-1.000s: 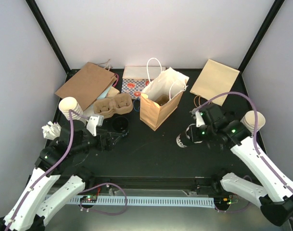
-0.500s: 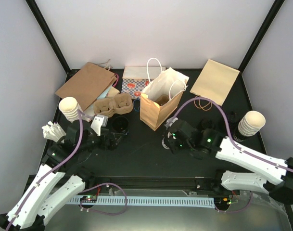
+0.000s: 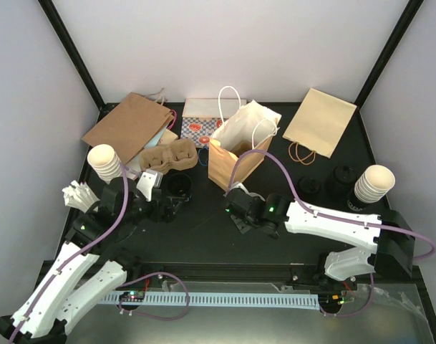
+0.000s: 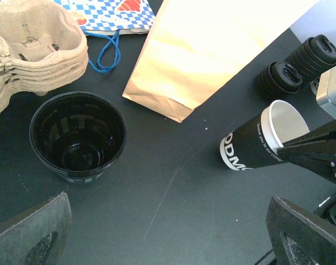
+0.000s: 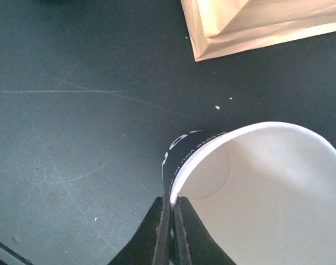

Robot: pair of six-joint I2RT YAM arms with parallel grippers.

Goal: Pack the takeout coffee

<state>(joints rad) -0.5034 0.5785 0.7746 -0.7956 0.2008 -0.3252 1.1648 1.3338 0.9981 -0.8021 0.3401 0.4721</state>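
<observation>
Table: cup near left end effector

Black table; black cup, cardboard trays, paper bag

black paper cup: white "ODMO", rest wraps away | rim print too fine to read | small black cup: faint lettering, illegible

Bright, even overhead light, soft shadows — fingers of the left gripper out of focus, paper bag beyond them washed out.
</observation>
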